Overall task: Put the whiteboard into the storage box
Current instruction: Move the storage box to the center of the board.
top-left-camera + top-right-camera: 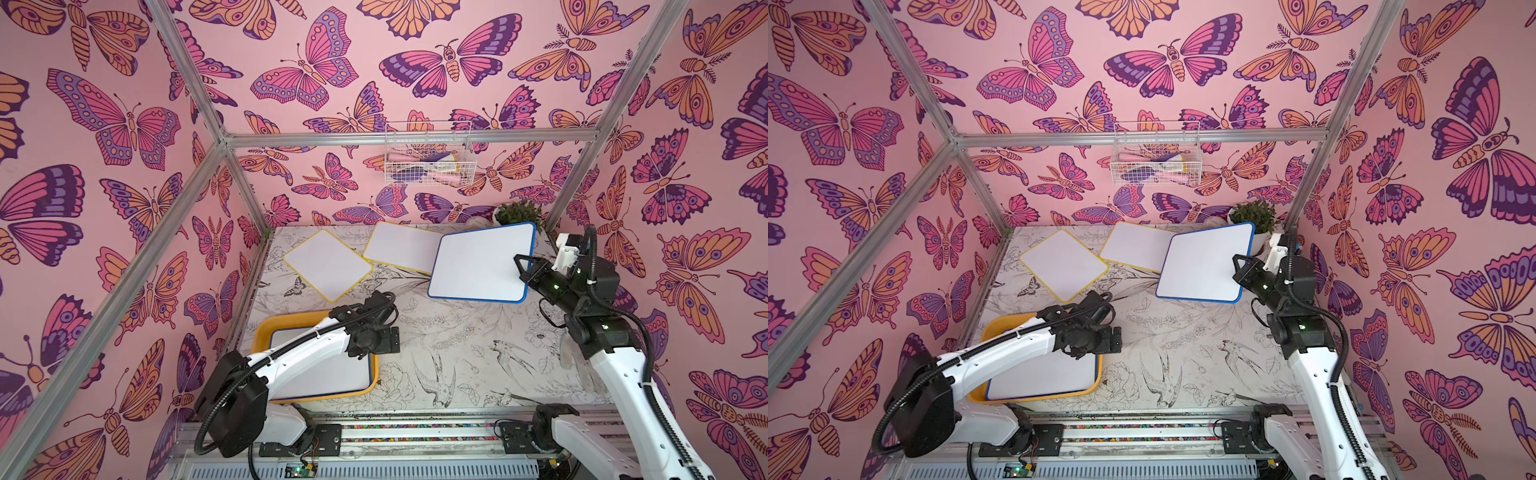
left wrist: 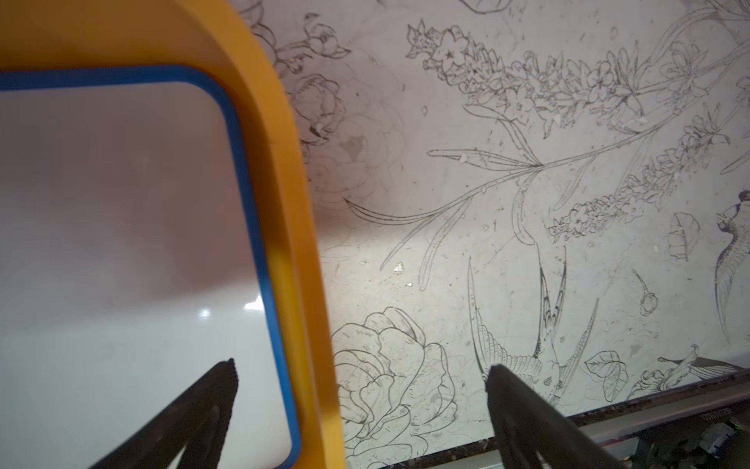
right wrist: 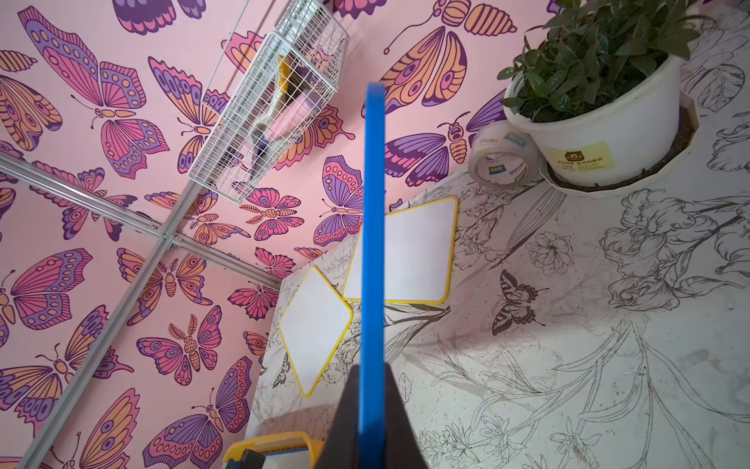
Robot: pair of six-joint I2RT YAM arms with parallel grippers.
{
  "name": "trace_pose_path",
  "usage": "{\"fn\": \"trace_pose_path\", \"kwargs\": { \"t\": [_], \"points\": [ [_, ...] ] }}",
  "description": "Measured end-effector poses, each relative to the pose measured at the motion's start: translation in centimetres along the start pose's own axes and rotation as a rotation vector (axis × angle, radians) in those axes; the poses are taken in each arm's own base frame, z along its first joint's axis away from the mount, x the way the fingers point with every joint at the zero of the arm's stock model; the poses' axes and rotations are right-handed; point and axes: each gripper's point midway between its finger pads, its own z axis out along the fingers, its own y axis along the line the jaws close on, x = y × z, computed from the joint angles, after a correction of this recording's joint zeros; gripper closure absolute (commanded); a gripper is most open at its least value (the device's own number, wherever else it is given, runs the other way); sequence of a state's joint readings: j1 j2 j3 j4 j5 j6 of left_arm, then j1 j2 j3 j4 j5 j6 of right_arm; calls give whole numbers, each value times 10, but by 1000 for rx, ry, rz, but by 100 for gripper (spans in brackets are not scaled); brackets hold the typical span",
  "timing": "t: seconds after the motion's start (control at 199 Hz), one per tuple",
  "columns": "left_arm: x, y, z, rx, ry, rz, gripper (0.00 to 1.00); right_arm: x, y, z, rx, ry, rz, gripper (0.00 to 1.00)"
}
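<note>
Storage box (image 1: 259,332) w/ blue-rim whiteboard (image 1: 324,374) inside, flat

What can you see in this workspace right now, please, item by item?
storage box: 1, yellow-orange, table's near left
whiteboard in box: 1, blue-framed, flat inside the storage box
held whiteboard: 1, blue-framed, above the table's far right
other whiteboards: 2, yellow-framed, on the table's far side
wire basket: 1, white, on the back wall
potted plant: 1, green in white pot, far right corner
tape roll: 1, whitish, beside the pot
table: 1, white with line drawings, under everything
left tool: 1, black, open above the storage box's rim
right tool: 1, black, shut on the held whiteboard
</note>
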State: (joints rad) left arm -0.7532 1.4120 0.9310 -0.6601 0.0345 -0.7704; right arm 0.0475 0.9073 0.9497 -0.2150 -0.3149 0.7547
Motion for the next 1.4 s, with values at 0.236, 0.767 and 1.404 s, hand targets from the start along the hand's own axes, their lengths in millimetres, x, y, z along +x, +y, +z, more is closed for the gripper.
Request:
{"fn": "trace_pose_path", "kwargs": {
  "t": [0.236,0.767,1.404],
  "points": [
    [-12,-47,28,19,41,47,3,4,-10,-7,74,27,-5,100],
    [-44,-185,-4,366,-46,222,2,-28,-3,-32,190,-47,-145,100],
    [-76,3,-109,223,-235,-16,1,16,29,-7,-44,104,-30,100]
  ]
}}
